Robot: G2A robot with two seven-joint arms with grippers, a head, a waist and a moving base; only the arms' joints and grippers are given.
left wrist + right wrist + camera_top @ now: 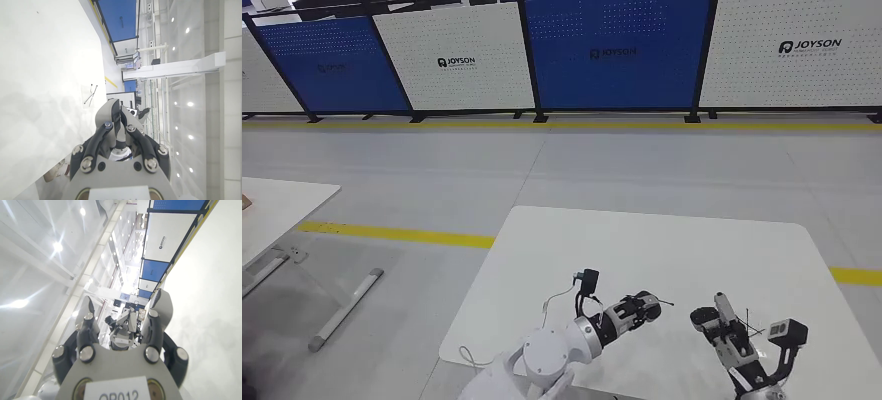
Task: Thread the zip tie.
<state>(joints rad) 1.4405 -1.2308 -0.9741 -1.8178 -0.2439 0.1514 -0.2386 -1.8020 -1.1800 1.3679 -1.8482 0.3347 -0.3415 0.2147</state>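
My left gripper (pixel 650 303) (pixel 120 110) hovers over the front middle of the white table (pixel 662 240), shut on a thin black zip tie (pixel 666 301) that pokes out of its tip toward the right arm. The right wrist view looks straight at that gripper and the dark strip (pixel 129 314) in it. My right gripper (pixel 712 312) (pixel 124 303) is a short way to the right, open, facing the left one, with nothing between its fingers. Three more black zip ties (pixel 91 94) (pixel 750 325) lie crossed on the table beside the right arm.
Both arms hang close to the table's front edge (pixel 542 365). A second white table (pixel 272 210) stands off to the left. Blue and white pegboard panels (pixel 612 50) line the far side of the floor, behind a yellow line (pixel 392 233).
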